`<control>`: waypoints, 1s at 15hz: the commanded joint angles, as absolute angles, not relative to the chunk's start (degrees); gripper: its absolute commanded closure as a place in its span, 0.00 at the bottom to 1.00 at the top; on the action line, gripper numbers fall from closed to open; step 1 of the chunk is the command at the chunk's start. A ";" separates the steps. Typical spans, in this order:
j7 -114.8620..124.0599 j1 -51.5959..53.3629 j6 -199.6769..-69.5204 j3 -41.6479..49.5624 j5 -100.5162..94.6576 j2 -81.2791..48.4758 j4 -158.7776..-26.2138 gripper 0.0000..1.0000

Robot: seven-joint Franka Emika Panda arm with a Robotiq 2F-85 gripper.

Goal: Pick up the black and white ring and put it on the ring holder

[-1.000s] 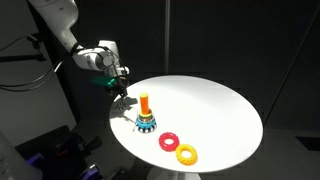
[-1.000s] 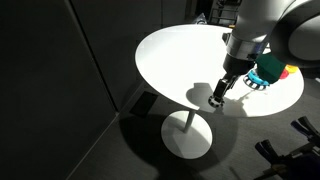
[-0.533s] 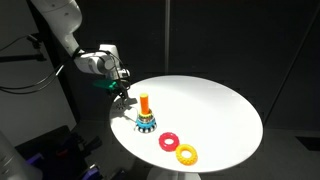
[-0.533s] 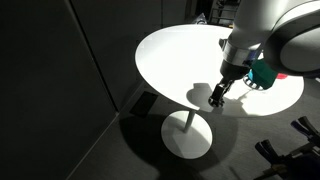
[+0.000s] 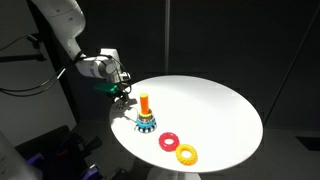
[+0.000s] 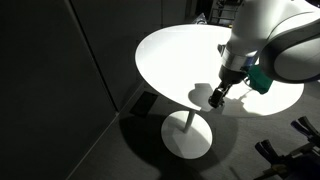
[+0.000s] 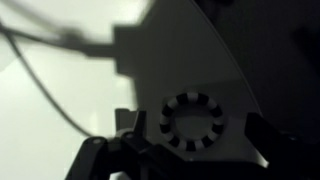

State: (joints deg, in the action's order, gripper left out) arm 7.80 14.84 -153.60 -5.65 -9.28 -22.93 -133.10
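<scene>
while the hand has edged slightly, the ring holder stands unmoved.

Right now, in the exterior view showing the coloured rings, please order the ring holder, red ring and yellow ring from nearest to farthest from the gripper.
1. The ring holder, just beside the gripper.
2. The red ring, past the holder, closer to the camera.
3. The yellow ring, beyond the red ring, farthest out.
</scene>
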 commanded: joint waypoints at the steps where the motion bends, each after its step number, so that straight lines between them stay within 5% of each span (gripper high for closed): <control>1: 8.82 16.14 -153.99 -3.97 -11.40 -24.66 -131.33 0.00; 5: 8.58 16.40 -154.09 -3.60 -11.22 -25.79 -130.68 0.00; 7: 8.55 16.48 -154.12 -3.51 -11.09 -26.31 -130.33 0.26; 11: 8.40 16.42 -153.28 -3.76 -10.48 -25.53 -130.13 0.57; 15: 8.37 15.95 -151.87 -3.68 -9.98 -23.04 -130.68 0.58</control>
State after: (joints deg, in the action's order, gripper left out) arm 7.80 16.11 -153.71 -4.05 -9.71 -25.06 -130.78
